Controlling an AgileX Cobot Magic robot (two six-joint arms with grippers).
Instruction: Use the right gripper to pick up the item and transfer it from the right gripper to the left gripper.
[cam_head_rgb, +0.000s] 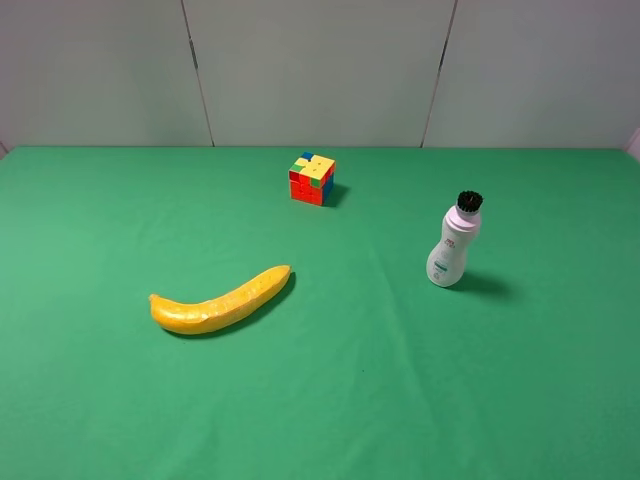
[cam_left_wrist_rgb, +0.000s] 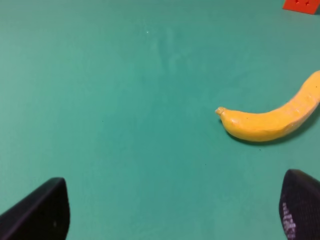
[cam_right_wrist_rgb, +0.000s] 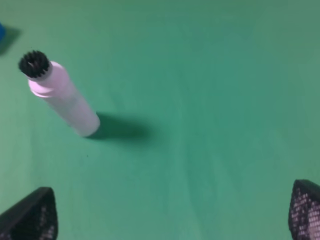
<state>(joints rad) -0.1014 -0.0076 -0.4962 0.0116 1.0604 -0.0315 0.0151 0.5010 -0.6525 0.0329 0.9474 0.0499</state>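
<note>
Three things sit well apart on the green bench (cam_head_rgb: 320, 410) seen from high: a banana (cam_head_rgb: 222, 301) at left, a cube (cam_head_rgb: 312, 179) at the back, the bottle (cam_head_rgb: 454, 245) upright at right. From the left wrist, the left jaws stand open and empty above the bench, the banana lying ahead. From the right wrist, the right jaws gape wide, gripping nothing, the bottle standing clear of them

The green-covered table (cam_head_rgb: 90, 420) carries three things, all well apart from each other. A yellow banana (cam_head_rgb: 220, 302) lies flat, left of the middle. A multicoloured puzzle cube (cam_head_rgb: 312, 179) sits toward the far edge, near the middle. A white bottle (cam_head_rgb: 453, 245) with a black ribbed cap (cam_head_rgb: 470, 200) stands upright on the right side, its shadow falling on the green surface beside it.
</note>
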